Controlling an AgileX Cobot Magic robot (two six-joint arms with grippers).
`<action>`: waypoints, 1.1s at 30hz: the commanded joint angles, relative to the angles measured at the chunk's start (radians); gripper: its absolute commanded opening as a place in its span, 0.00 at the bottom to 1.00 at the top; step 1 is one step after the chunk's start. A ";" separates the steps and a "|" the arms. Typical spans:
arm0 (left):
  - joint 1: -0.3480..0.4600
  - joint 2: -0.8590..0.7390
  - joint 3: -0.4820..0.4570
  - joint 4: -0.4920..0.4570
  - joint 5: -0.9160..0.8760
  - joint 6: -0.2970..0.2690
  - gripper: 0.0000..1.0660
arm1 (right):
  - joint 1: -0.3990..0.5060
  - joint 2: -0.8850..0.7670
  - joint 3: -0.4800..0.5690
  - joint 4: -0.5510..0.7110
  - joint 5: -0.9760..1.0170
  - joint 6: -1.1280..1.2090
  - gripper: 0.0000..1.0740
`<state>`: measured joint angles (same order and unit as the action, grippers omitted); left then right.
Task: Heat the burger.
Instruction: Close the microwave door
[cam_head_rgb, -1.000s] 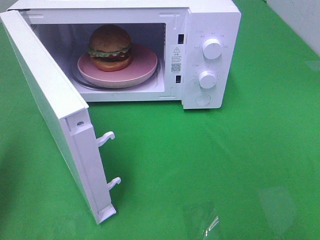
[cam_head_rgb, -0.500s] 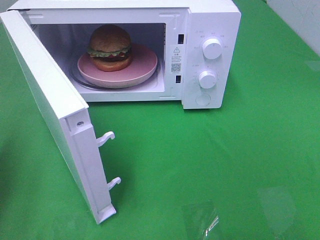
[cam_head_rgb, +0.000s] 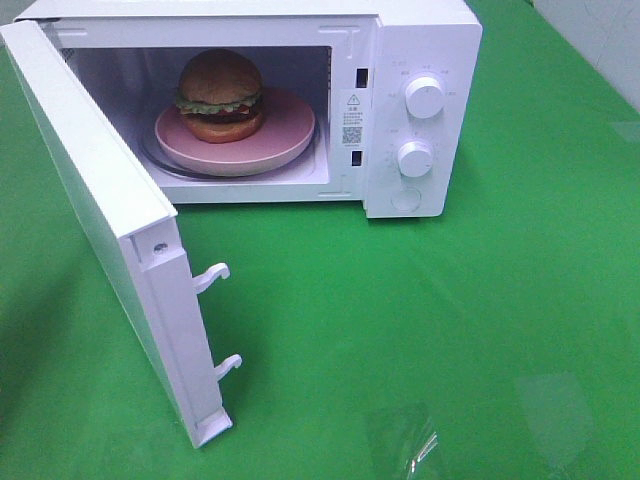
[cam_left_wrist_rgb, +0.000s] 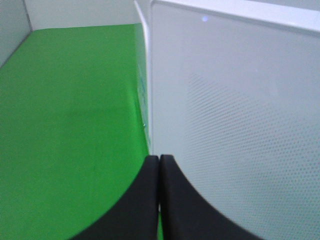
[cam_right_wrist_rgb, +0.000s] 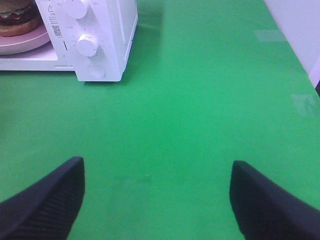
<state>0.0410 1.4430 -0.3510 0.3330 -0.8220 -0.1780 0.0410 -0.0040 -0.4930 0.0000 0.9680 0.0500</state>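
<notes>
Green cloth (cam_head_rgb: 450, 300); tall, glossy golden-brown burger (cam_head_rgb: 220, 95); left fingers (cam_left_wrist_rgb: 142, 200) together, right fingers (cam_right_wrist_rgb: 45, 200) wide.

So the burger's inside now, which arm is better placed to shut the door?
Probably the left. The left gripper, closed, sits right beside the outer face of the open door, ready to push. The right gripper hangs open over the green table, away from the door.

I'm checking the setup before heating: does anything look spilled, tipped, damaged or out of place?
Nothing stands out. The burger sits upright on the pink plate inside the microwave, slightly left of the plate's middle. The door hangs wide open and looks intact, and the green cloth shows no spill.
</notes>
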 joint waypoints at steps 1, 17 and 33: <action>-0.003 0.026 -0.036 0.068 -0.038 -0.041 0.00 | -0.007 -0.027 0.002 0.007 -0.009 -0.010 0.71; -0.235 0.069 -0.118 -0.019 -0.020 -0.005 0.00 | -0.007 -0.027 0.002 0.007 -0.009 -0.010 0.71; -0.427 0.136 -0.215 -0.097 0.058 0.021 0.00 | -0.007 -0.027 0.002 0.007 -0.009 -0.010 0.71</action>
<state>-0.3790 1.5760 -0.5550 0.2500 -0.7660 -0.1560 0.0410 -0.0040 -0.4930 0.0000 0.9680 0.0500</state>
